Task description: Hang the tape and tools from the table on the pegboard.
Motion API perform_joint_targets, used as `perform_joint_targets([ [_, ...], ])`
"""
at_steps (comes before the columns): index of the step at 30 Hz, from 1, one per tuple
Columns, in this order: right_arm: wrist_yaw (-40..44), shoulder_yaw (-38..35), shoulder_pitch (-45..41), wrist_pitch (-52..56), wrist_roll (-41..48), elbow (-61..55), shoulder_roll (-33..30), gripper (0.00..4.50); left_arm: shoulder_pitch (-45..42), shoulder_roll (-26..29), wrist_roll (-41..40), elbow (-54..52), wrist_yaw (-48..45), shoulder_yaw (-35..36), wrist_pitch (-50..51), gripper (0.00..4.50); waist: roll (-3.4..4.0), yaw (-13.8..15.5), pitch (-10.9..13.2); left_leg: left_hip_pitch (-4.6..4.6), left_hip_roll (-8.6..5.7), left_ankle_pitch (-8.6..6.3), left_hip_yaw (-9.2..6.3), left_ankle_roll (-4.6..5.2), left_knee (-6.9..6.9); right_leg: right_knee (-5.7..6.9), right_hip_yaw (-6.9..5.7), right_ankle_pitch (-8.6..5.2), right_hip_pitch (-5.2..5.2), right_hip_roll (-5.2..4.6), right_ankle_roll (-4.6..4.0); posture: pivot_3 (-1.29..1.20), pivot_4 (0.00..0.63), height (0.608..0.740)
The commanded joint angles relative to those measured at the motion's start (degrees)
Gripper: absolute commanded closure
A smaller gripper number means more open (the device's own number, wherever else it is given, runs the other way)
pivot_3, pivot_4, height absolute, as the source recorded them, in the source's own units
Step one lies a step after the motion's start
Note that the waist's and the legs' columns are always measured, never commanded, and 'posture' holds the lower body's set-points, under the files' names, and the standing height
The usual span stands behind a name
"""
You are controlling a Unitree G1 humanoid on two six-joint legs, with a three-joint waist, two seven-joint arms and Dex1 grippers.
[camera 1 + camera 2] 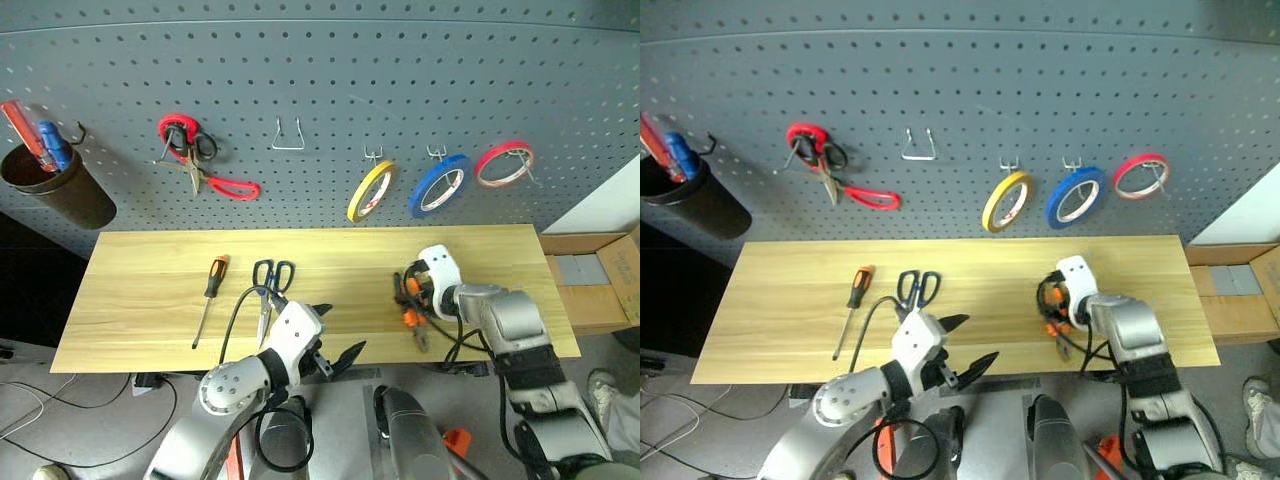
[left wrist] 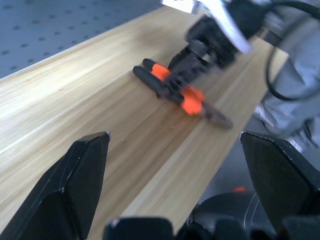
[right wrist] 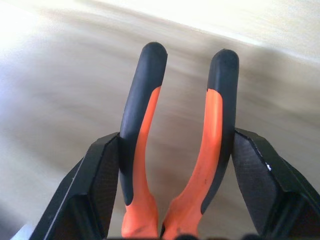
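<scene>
Pliers (image 3: 175, 150) with orange-and-black handles sit between the two black fingers of the right gripper (image 3: 175, 185), which presses on the outer side of each handle; in the head views this gripper (image 1: 412, 300) is over the right part of the table (image 1: 150, 300), with the pliers' metal nose pointing toward the near edge, and whether the nose touches the wood cannot be told. Left of the middle of the table lie the small screwdriver (image 1: 211, 295) and, just beside it, the scissors (image 1: 270, 285) with blue-and-black handles. The left gripper (image 1: 335, 340) hovers at the near edge of the table with its fingers spread wide and nothing between them. On the pegboard (image 1: 320, 80) the yellow tape roll (image 1: 370, 190) hangs from a hook, with a blue ring (image 1: 438, 186) and a red ring (image 1: 503, 164) to its right; farther left hang red-handled scissors (image 1: 200, 160) and a black cup (image 1: 55, 185) with red and blue tools.
</scene>
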Motion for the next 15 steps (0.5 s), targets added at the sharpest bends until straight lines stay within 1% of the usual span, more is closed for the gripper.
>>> perform_joint_targets([
  [1,2.6,2.3,0.8,-6.4,3.9,-12.9,2.3,1.67,3.6,-2.0,-4.0,-8.1,3.0,3.3,2.2,0.00,0.01,0.3,-0.3,-0.01,0.00,0.00,-0.05,-0.02,0.00,-0.02,0.00,0.00,-0.01,-0.01,0.01,0.08,0.226,0.740],
  [4,0.6,3.7,-1.8,-12.4,3.4,-14.8,6.9,1.67,5.8,-4.4,-5.5,-13.2,7.1,5.7,4.4,0.00,-0.03,1.0,-1.2,-0.02,-0.04,0.07,-0.18,-0.22,0.00,-0.02,-0.11,-0.01,0.00,0.00,0.02,0.11,0.190,0.740],
  [6,-1.3,3.5,-4.4,-15.4,3.1,-13.7,10.4,1.67,6.0,-6.4,-6.0,-15.1,10.2,7.8,5.5,0.00,-0.02,1.4,-2.1,-0.01,-0.08,0.26,-0.18,-0.58,0.00,-0.02,-0.14,-0.01,0.04,0.01,0.02,0.12,0.172,0.740],
  [8,-2.5,3.0,-7.6,-19.1,3.0,-12.1,13.6,1.67,6.0,-8.3,-6.7,-16.4,12.8,9.9,6.4,0.00,-0.08,1.9,-2.7,0.02,-0.11,0.32,-0.17,-0.68,0.02,-0.03,-0.25,0.00,0.15,0.02,0.03,0.13,0.153,0.740],
  [10,-2.9,3.1,-10.9,-22.8,3.0,-9.9,16.3,1.67,5.3,-9.0,-5.8,-18.1,15.1,11.0,6.6,0.00,-0.17,2.6,-3.7,0.04,-0.14,0.35,-0.14,-0.74,0.02,-0.04,-0.28,0.02,0.18,0.06,0.04,0.14,0.138,0.740],
  [13,-4.5,1.4,-17.6,-27.6,3.3,-5.0,20.3,1.67,1.2,-10.3,-3.2,-19.6,20.0,12.0,7.1,0.00,-0.18,3.1,-4.7,0.09,-0.12,0.41,-0.17,-0.88,0.01,-0.01,-0.32,0.03,0.23,0.12,0.01,0.15,0.125,0.740],
  [15,-6.3,-0.8,-22.8,-31.6,3.0,-0.6,22.2,1.67,-3.8,-10.8,-1.4,-18.7,22.6,12.6,7.0,0.00,-0.22,3.7,-5.4,0.11,-0.12,0.47,-0.19,-0.98,0.02,0.01,-0.36,0.08,0.24,0.15,-0.05,0.17,0.105,0.740],
])
